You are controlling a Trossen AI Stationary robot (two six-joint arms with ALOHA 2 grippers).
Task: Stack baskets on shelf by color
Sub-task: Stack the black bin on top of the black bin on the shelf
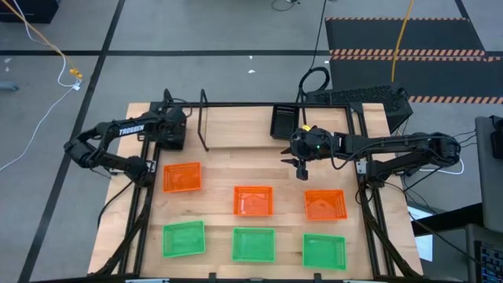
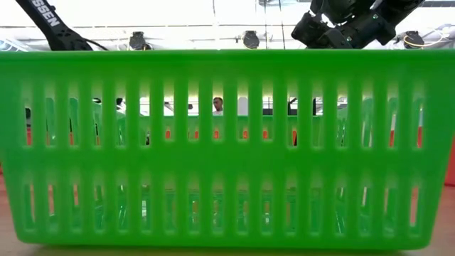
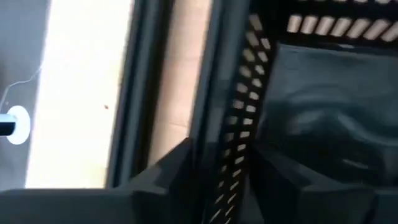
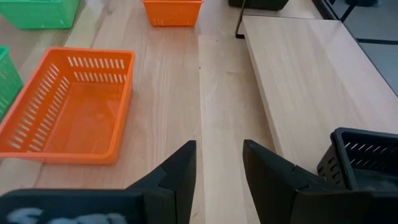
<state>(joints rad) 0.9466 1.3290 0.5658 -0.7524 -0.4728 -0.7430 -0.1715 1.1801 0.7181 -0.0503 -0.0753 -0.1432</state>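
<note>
Three orange baskets lie in a row across the table's middle, and three green baskets sit in a row along the near edge. A black basket rests flat at the right end of the shelf, the thin-rod rack on the raised far board. My left gripper is at the shelf's left end, closing on another black basket. My right gripper hangs open over bare wood in front of the shelf, between the black basket and an orange basket. A third black basket does not show. My left gripper is closing on the black basket's slotted side wall, with one finger outside the wall and the other finger inside the basket. Whether the basket rests on the board or is lifted does not show.
The black table frame runs along both sides of the table. The raised board steps up from the tabletop at the far side. In the low view a green basket fills the picture. Bare wood lies between the shelf and the orange row.
</note>
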